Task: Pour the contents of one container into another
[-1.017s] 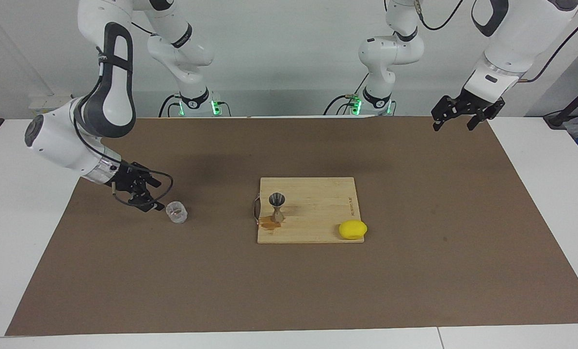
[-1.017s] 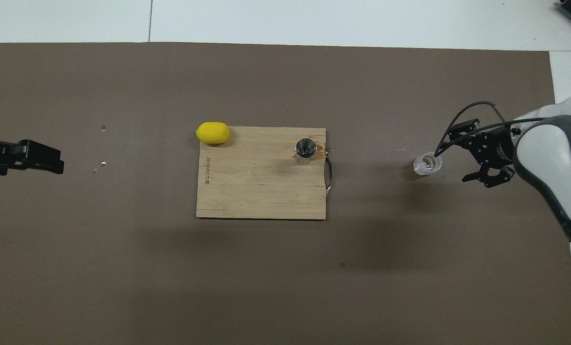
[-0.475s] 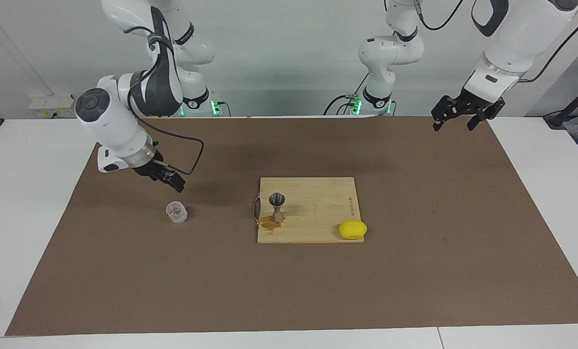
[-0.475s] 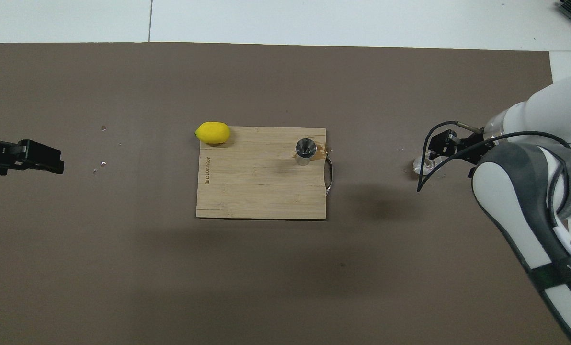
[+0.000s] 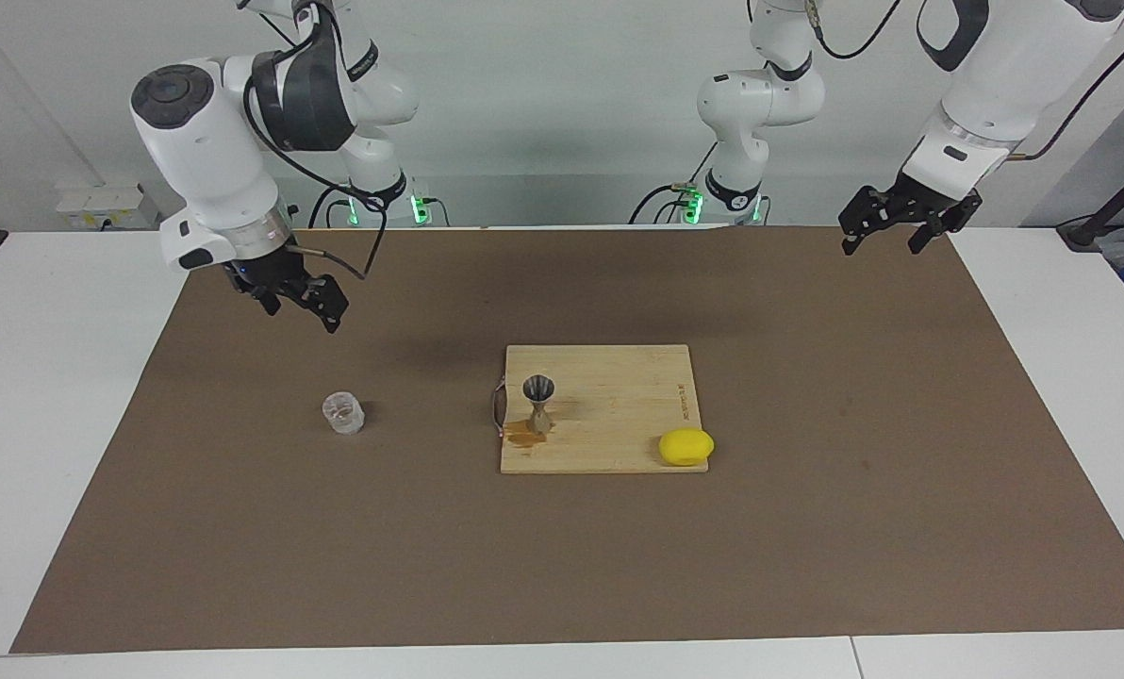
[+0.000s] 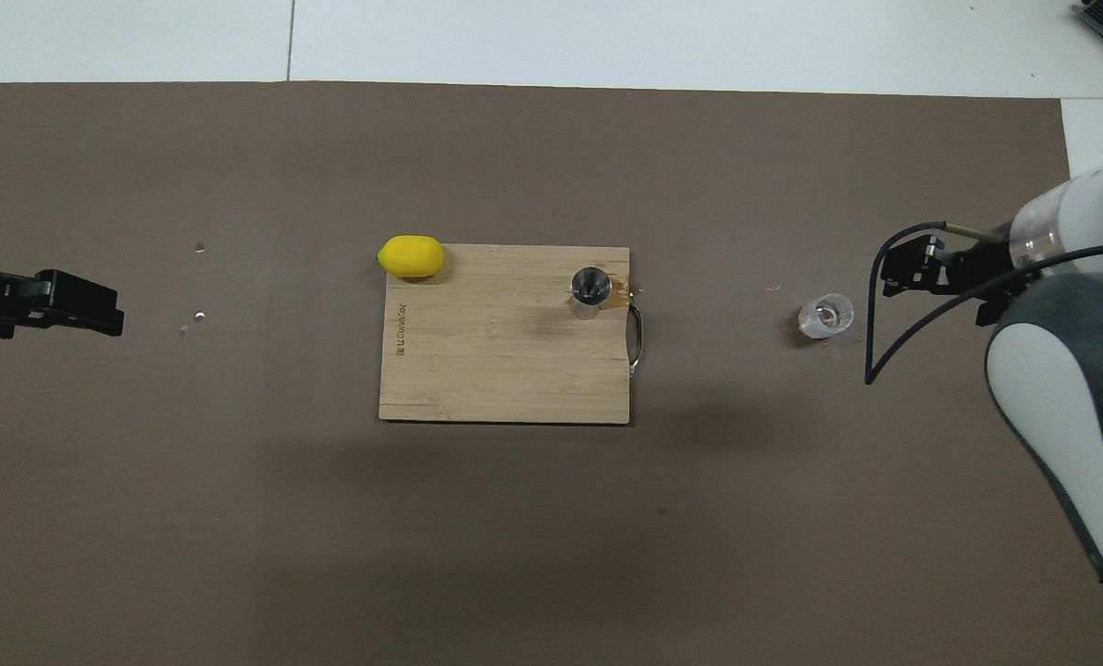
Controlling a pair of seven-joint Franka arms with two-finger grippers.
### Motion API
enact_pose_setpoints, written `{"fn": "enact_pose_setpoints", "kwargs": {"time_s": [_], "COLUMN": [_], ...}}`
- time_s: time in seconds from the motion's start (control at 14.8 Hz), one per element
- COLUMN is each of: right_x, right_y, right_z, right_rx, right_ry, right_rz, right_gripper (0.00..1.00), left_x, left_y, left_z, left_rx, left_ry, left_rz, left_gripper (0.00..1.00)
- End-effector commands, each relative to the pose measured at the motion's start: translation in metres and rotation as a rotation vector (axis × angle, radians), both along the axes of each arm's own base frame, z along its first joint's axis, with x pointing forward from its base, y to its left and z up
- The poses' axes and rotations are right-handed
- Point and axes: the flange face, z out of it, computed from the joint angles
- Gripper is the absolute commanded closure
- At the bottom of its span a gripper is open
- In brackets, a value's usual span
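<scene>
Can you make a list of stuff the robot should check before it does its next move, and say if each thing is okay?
1. Glass tumbler stands upright on the brown mat: ok.
2. Jigger stands upright on the cutting board: ok.
3. Board dry around the jigger: not ok, a brown puddle lies at its foot.
4. Right gripper is up over the mat, holding nothing: ok.
5. Left gripper waits over the mat's edge near the left arm's end: ok.
6. Lemon sits at the board's corner, apart from the jigger: ok.
</scene>
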Motion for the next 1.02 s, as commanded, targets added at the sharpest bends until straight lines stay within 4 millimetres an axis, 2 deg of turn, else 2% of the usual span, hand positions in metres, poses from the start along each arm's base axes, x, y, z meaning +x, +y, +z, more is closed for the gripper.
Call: {"fn": "enact_pose_setpoints", "kwargs": {"time_s": [0.0, 0.27, 0.47, 0.61, 0.88, 0.95], "right_x": [0.001, -0.007, -0.016, -0.023, -0.029, -0.028], "right_y": [-0.014, -0.036, -0.048, -0.044, -0.02, -0.019], "right_z": [0.034, 0.058, 0.059, 0.053, 0.053, 0.054], "right_rx": [-0.019, -0.002, 0.005, 0.013, 0.029, 0.03], "right_ry": [0.006, 0.025, 0.076, 0.105, 0.129, 0.125], "right_rz": [0.008, 0.031, 0.071, 0.086, 0.2, 0.22], "right_gripper": [0.01, 0.01, 0.01, 0.01, 0.01, 0.01], "left_x": [-0.01, -0.01, -0.01, -0.01, -0.009, -0.01], "left_y": [0.002, 0.002, 0.002, 0.002, 0.002, 0.002], "left_z": [0.001, 0.001, 0.001, 0.001, 0.002, 0.001], "left_rx": [0.014, 0.014, 0.014, 0.014, 0.014, 0.014], "left_ry": [0.003, 0.003, 0.003, 0.003, 0.001, 0.003], "left_rz": [0.002, 0.002, 0.002, 0.002, 0.002, 0.002], "left_gripper": [0.0, 0.0, 0.0, 0.0, 0.0, 0.0]}}
